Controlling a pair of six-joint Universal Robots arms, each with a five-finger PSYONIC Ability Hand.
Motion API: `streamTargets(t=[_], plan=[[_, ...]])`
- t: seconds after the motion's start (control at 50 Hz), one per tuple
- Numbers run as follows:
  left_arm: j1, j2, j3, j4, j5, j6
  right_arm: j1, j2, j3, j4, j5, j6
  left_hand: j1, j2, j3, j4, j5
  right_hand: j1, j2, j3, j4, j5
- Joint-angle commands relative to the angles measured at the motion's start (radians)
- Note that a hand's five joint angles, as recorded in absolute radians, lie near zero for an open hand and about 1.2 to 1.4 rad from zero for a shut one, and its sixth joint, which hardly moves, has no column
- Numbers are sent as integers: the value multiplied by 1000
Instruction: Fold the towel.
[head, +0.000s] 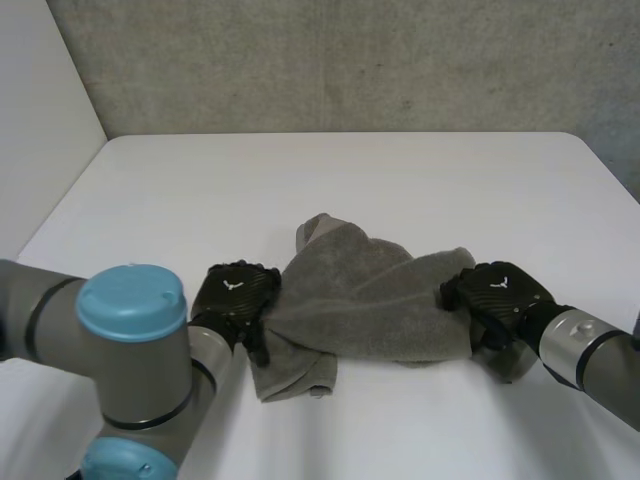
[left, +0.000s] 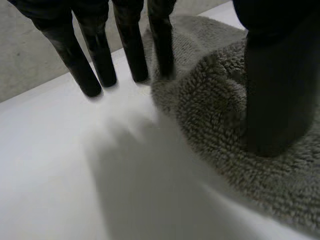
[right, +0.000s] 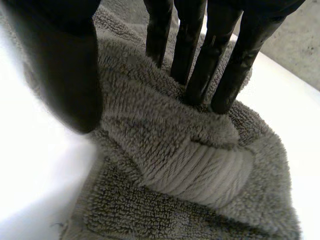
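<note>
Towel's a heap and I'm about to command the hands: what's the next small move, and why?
Probably pinch each end, ready to pull it flat: the towel lies bunched, the left hand has straight fingers mostly on the table, and the right hand only presses its end.

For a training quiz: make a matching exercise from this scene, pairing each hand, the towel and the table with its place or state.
Things:
1. left hand
2. right hand
3. towel
4. table

States:
A. white
B. grey, bunched up
C. straight fingers pressing down on the towel
D. thumb on the towel, most fingertips on the table beside it

Pairs: 1-D; 2-C; 3-B; 4-A
</note>
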Motion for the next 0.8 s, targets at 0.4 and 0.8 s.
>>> streamTargets(t=[0.4,0.8], plan=[[5,477,11,-144,-11,2,-19,-295,-398,536,-94,110,798,804,814,808,638,567,558,566,567,584],[44,-100,302,-199,35,223,145,501,-973,678,203,-77,798,804,814,808,638,567,558,566,567,584]])
